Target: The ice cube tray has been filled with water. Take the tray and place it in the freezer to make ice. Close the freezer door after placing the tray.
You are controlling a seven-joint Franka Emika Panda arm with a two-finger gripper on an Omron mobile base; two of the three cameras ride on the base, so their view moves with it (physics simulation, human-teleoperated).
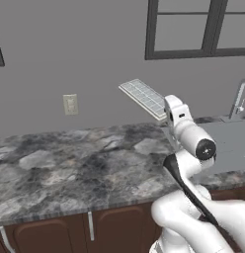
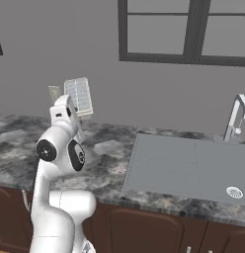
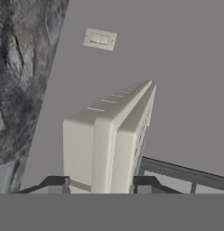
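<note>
Left base view: ice cube tray raised above the marble bench, gridded face up, tilted, near end hidden behind the arm's wrist; wall socket left of it. Right base view: arm bent upright, tray atop; sink and faucet rightward. Hand view: pincer clamped on the tray's whitish edge, seen edge-on.

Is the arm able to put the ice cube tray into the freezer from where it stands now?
Probably not yet: the end effector holds the ice cube tray above the counter, facing a wall.
</note>
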